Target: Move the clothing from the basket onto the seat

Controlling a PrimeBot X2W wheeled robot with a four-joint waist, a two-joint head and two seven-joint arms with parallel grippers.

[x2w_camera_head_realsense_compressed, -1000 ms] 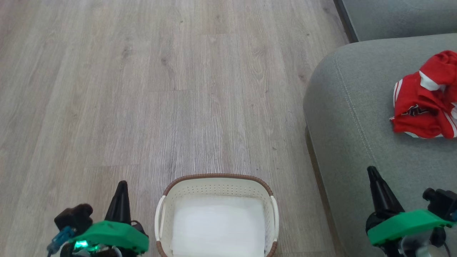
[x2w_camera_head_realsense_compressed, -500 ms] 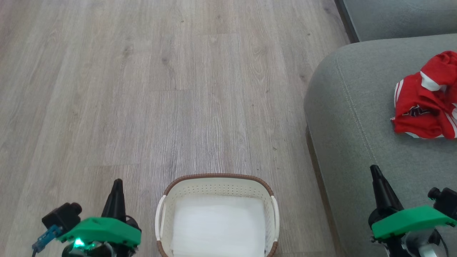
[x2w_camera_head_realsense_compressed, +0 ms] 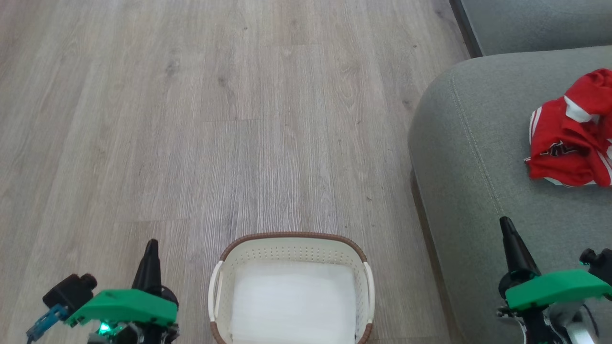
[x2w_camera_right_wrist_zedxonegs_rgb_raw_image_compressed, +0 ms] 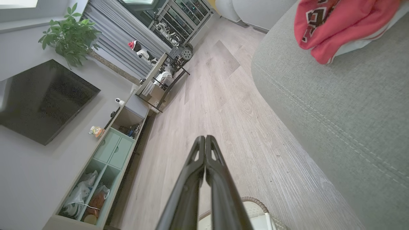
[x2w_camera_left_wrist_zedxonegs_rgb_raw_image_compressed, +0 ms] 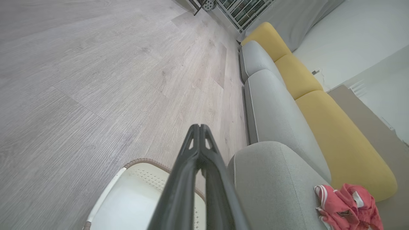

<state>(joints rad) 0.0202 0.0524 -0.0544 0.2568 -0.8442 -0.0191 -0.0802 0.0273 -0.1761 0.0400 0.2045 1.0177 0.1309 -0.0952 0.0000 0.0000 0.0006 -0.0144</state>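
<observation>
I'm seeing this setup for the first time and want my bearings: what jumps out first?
The red clothing crumpled on the grey-green seat at the right is the brightest thing. The cream basket on the wood floor at bottom centre shows just a white liner inside. The left gripper and right gripper flank it, dark fingers shut and holding nothing.

Two bright green shells (x2w_camera_head_realsense_compressed: 122, 308) there, and out of them the left end effector (x2w_camera_head_realsense_compressed: 152, 244) and right end effector (x2w_camera_head_realsense_compressed: 505, 223) run long, black and tapering, with a green light (x2w_camera_head_realsense_compressed: 103, 328) glowing and a blue connector (x2w_camera_head_realsense_compressed: 45, 322) beside the left shell
</observation>
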